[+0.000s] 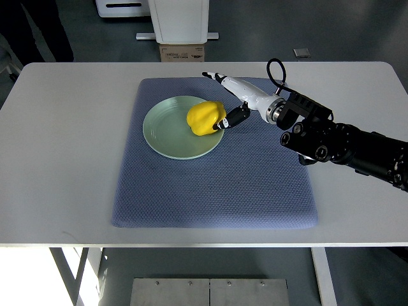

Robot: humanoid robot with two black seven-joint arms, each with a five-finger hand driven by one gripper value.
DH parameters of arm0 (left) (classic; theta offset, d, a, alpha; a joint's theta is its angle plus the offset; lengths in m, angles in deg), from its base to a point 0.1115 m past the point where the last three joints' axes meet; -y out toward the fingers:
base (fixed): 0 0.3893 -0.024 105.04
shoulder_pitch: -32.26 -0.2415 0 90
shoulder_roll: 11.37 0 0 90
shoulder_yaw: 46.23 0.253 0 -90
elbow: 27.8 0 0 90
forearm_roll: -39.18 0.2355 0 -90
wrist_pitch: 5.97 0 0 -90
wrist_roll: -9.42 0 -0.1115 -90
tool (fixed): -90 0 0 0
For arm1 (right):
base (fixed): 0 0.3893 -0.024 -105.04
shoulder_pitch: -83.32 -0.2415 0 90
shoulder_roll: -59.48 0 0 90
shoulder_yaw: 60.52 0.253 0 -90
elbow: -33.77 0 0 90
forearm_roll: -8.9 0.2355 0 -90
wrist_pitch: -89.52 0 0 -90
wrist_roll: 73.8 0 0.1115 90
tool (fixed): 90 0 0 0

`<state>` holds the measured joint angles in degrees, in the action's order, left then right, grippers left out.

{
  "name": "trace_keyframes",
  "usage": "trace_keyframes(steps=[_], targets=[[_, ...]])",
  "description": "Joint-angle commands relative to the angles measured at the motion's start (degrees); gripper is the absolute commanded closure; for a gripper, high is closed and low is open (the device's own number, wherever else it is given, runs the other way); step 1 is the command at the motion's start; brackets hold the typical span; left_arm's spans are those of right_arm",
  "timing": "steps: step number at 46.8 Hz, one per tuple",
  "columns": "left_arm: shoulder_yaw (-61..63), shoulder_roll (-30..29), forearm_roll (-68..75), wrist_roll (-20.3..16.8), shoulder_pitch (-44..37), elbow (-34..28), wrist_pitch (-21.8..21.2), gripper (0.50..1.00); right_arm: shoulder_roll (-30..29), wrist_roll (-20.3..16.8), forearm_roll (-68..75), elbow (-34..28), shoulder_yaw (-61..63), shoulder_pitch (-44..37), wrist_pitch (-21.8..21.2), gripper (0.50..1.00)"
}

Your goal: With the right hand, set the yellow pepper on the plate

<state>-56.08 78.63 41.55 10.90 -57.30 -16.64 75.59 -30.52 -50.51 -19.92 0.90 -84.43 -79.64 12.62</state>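
On the plate (167,141), the yellow pepper (205,118) touches the right hand (237,102) at 3 o'clock; fingers (231,118) spread, holding nothing.

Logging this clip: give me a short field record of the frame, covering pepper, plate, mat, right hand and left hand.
pepper: yellow pepper lies on the plate, toward its right side
plate: pale green plate, on the upper left part of the mat
mat: blue-grey mat on the white table
right hand: right robot hand at the pepper's right side, fingers spread, one dark fingertip close to or touching the pepper; grip cannot be told
left hand: not in view
task state: pepper on plate, hand not yet clear
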Motion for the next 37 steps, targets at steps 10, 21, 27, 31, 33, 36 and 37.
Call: trace_keyframes(steps=[10,21,27,31,33,36,37], targets=[[0.0,0.0,0.0,-0.07,0.0,0.0,0.0,0.5,0.0,-0.09,0.61,0.27,3.52,1.24,0.0,0.5],[0.0,0.0,0.0,0.01,0.0,0.0,0.0,0.5,1.49,0.0,2.81,2.64,13.71,5.72,0.26,0.5],[0.0,0.0,0.0,0.01,0.0,0.0,0.0,0.5,3.95,-0.09,2.81,2.99,15.3,6.78,0.26,0.5],[0.0,0.0,0.0,-0.07,0.0,0.0,0.0,0.5,4.66,-0.09,2.9,2.99,15.3,6.78,0.26,0.5],[0.0,0.0,0.0,0.01,0.0,0.0,0.0,0.5,5.36,0.09,2.9,2.99,15.3,6.78,0.26,0.5],[0.0,0.0,0.0,0.01,0.0,0.0,0.0,0.5,7.37,0.53,2.98,2.99,15.74,7.13,0.35,0.5],[0.0,0.0,0.0,0.01,0.0,0.0,0.0,0.5,8.08,0.79,3.33,2.99,16.35,7.48,0.35,0.5]])
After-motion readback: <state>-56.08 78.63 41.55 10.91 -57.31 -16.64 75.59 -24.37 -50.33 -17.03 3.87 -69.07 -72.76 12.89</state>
